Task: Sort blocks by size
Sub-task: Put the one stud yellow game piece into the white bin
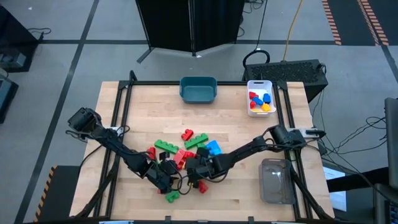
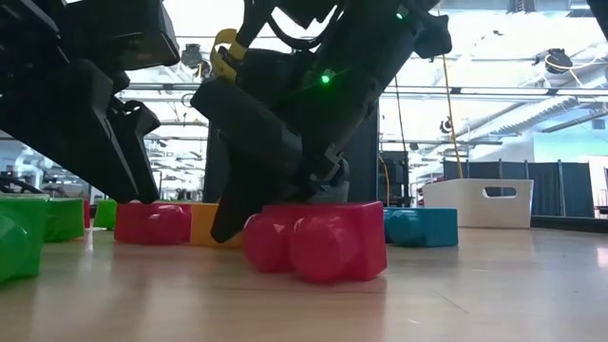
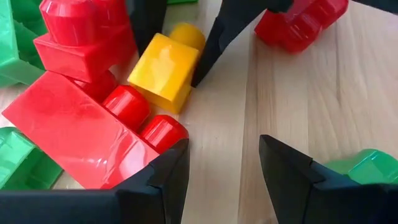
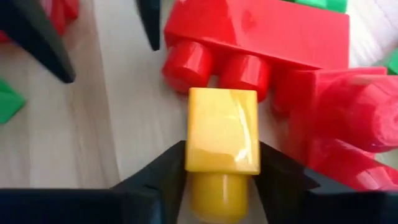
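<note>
My right pincer (image 4: 221,165) is down at the front of the pile, its fingers closed against the two flat sides of a short yellow block (image 4: 222,130) that lies on the surface with its single stud pointing back toward my wrist. I judge it light, rigid and rather slick, so the flat sides are the right place to pinch; the round stud would slip. It touches the studs of a long red block (image 4: 261,34), and more red pieces crowd one side, so I expect lifting straight up to be safer than dragging.

My left pincer (image 3: 224,168) sits just opposite, spread and holding nothing, low over bare wood beside the same red block. Its fingertips are near mine, which is the main thing in the way. The white bin (image 1: 261,112) already holds some blocks; the teal bin (image 1: 198,89) is well apart.
</note>
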